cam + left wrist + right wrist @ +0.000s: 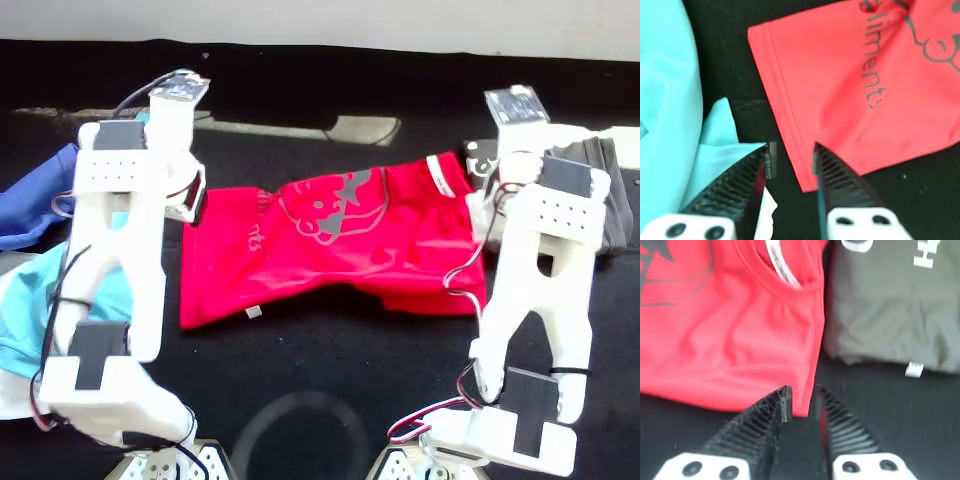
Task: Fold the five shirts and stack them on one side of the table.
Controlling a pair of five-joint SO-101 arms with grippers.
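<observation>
Black tabletop (330, 380) is carrying the red shirt (330, 250), spread between the arms; the left gripper (790, 160) is hovering narrowly parted over its hem corner, the right gripper (801, 397) likewise at its shoulder edge.

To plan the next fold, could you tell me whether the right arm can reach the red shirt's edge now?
Probably yes: the right claw, nearly closed, sits at the edge of the red shirt, nothing between; the grey shirt lies beside.
</observation>
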